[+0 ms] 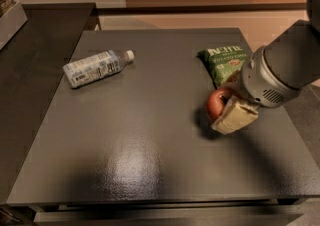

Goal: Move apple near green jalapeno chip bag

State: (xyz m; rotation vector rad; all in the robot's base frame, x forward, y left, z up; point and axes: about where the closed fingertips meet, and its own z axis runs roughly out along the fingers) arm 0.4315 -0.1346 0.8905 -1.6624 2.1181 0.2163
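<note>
1. The gripper (pixel 226 101) is being held low over the right half of the table (pixel 150 140), closer to the right edge than to the middle and about midway between the far and near edges.
2. Its jaws are being closed around the apple (pixel 216 104), so that only an apple's width is being left between them.
3. A tan pad (pixel 236 116) is being pressed against the apple's near right side. The other finger is mostly hidden behind the fruit.
4. The apple's red skin is being turned toward the left edge, and a dark shadow (pixel 202 120) is being cast on the table just below and to its left. Whether the apple is touching the surface cannot be told.
5. The bag (pixel 224 62) is being seen lying flat toward the far right corner, with its white lettering at the far end. Its near right end is being covered by the arm (pixel 285 70).
6. The apple is being held just beside the bag's near end. Contact between them cannot be judged.
7. The arm is being reached in over the right edge, its grey wrist sitting above the gripper.
8. The bottle (pixel 95 67) is being seen on its side in the far left part of the table, cap toward the right edge, well apart from the apple.
</note>
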